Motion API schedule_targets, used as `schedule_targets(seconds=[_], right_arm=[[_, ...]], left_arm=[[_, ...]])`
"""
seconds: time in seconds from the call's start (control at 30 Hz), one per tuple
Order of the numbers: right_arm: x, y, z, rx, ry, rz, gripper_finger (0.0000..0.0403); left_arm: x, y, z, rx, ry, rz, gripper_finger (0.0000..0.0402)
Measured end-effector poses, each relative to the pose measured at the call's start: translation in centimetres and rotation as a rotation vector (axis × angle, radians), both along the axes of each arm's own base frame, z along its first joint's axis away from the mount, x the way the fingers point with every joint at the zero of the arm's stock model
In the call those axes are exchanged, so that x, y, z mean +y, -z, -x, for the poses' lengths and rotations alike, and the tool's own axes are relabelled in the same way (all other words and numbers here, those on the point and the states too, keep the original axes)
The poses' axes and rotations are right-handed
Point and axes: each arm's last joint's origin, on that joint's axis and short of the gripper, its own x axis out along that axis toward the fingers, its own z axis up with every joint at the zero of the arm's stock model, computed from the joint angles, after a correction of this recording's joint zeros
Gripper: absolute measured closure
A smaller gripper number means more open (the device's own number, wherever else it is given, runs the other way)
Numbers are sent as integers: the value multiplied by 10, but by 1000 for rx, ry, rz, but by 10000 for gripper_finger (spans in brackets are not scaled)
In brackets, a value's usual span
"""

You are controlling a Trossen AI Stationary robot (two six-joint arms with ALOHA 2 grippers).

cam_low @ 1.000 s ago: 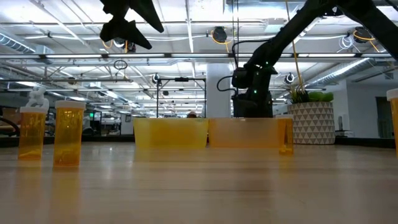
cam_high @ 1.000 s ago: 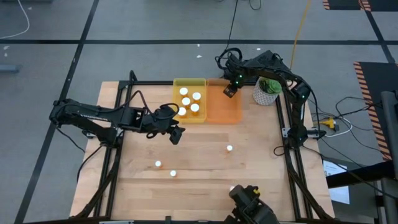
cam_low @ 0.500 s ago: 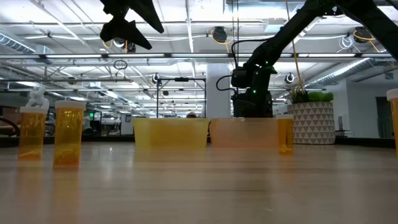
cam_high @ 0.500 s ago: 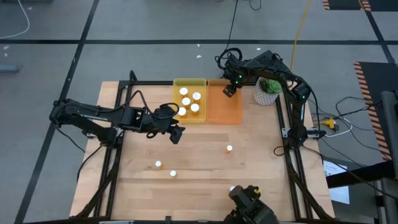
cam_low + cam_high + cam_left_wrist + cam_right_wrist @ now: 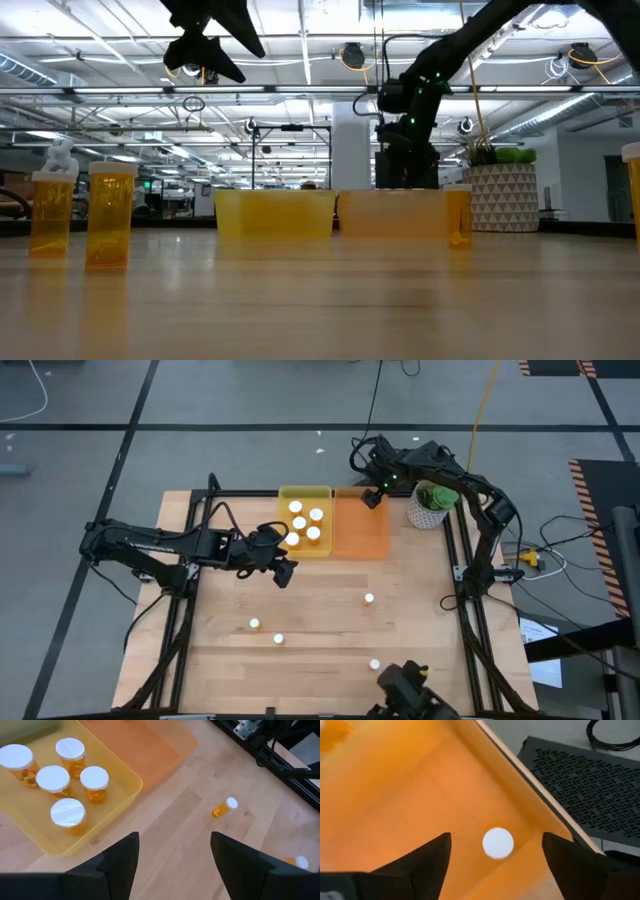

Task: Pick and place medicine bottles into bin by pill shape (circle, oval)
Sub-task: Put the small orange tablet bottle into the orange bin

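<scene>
There are ten pill bottles in total. Five bottles (image 5: pixel 52 780) stand in the yellow tray (image 5: pixel 322 491). One bottle (image 5: pixel 498 843) stands in the orange tray (image 5: pixel 365 540). Four bottles (image 5: pixel 369 599) are loose on the tabletop (image 5: pixel 330 620). So there are two trays. There is one white pot with a green plant (image 5: pixel 430 506). There are two arms, each with one gripper.

The right gripper (image 5: pixel 371 498) hangs at the table's far edge, fingers apart. The left gripper (image 5: pixel 284 575) hovers mid-table, fingers spread
</scene>
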Motion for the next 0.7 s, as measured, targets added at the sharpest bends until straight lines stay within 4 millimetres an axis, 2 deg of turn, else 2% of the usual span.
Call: schedule_targets(seconds=[0.17, 0.3, 0.5, 0.7], right_arm=[[17, -35, 7, -75, 8, 19, 96], [40, -68, 12, -152, -17, 49, 100], [91, -115, 18, -291, -83, 51, 100], [147, -150, 20, -432, -128, 38, 100]], left_arm=[[-1, 5, 4, 57, 6, 76, 153], [-7, 10, 11, 137, 35, 148, 153], [-34, 15, 20, 249, 219, 182, 153], [-66, 18, 33, 319, 351, 167, 153]])
